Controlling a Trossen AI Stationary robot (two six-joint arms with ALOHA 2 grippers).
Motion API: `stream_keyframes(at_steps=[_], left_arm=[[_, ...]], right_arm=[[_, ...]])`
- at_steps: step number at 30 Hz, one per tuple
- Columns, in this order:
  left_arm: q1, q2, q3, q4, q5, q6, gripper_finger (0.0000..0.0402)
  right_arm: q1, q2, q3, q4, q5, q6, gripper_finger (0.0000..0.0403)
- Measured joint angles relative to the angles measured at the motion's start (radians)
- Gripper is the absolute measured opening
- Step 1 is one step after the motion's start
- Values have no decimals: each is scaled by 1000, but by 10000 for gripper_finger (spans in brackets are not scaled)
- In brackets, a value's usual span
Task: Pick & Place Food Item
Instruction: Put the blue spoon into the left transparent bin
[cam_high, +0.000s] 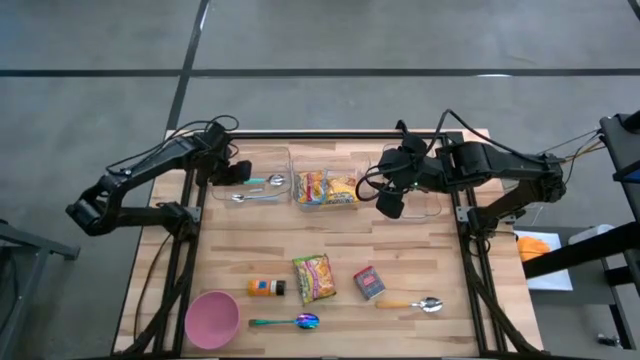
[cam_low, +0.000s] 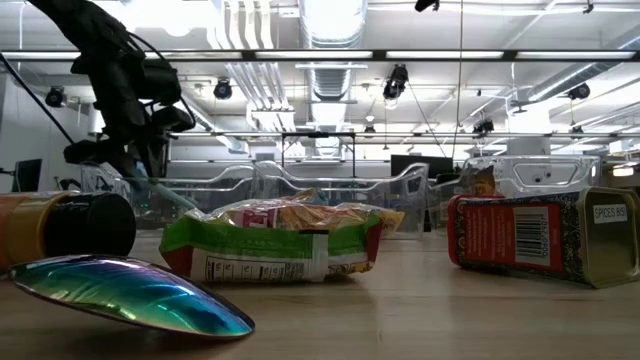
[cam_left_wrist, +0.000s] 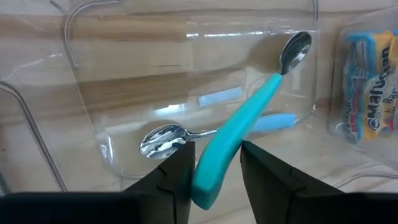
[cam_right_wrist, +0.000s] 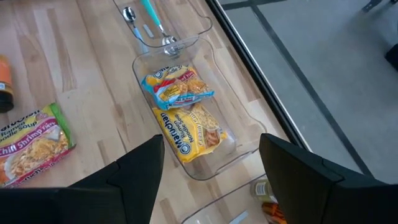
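Over the clear left bin (cam_high: 250, 170), my left gripper (cam_left_wrist: 216, 180) points steeply down and is open. The handle end of a teal-handled spoon (cam_left_wrist: 249, 112) stands between its fingers. The spoon's bowl (cam_left_wrist: 295, 51) rests near the middle of the bin's right side, and its handle slants up toward me. A spoon with a light blue handle lies on the bin floor. Two yellow noodle packets (cam_right_wrist: 183, 112) lie in the middle bin (cam_high: 325, 187). My right gripper (cam_right_wrist: 211, 168) hangs open just beyond that bin's right edge with nothing between its fingers. A green noodle packet (cam_high: 314, 277) lies flat on the table. My left gripper has the teal spoon's handle end (cam_left_wrist: 208, 183) between its open fingers, which come from above and lie across the handle. A gap shows between the handle and one finger (cam_left_wrist: 261, 180). Whether the other finger (cam_left_wrist: 177, 180) touches the handle, I cannot tell.
On the near half of the table are a red spice tin (cam_high: 369, 283), an orange bottle (cam_high: 266, 287) and a pink bowl (cam_high: 212, 318). An iridescent spoon (cam_high: 295, 322) and a wooden-handled spoon (cam_high: 415, 303) lie there too. A third clear bin (cam_high: 432, 205) stands at the right.
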Motion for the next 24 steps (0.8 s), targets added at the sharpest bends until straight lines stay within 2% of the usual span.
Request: stream_keyframes(at_steps=[14,24], left_arm=[[0,117,0,-30,4,28,134],[0,178,5,-34,-29,43,134]], right_arm=[[0,0,0,0,0,-9,262],[0,-1,0,0,0,-17,262]])
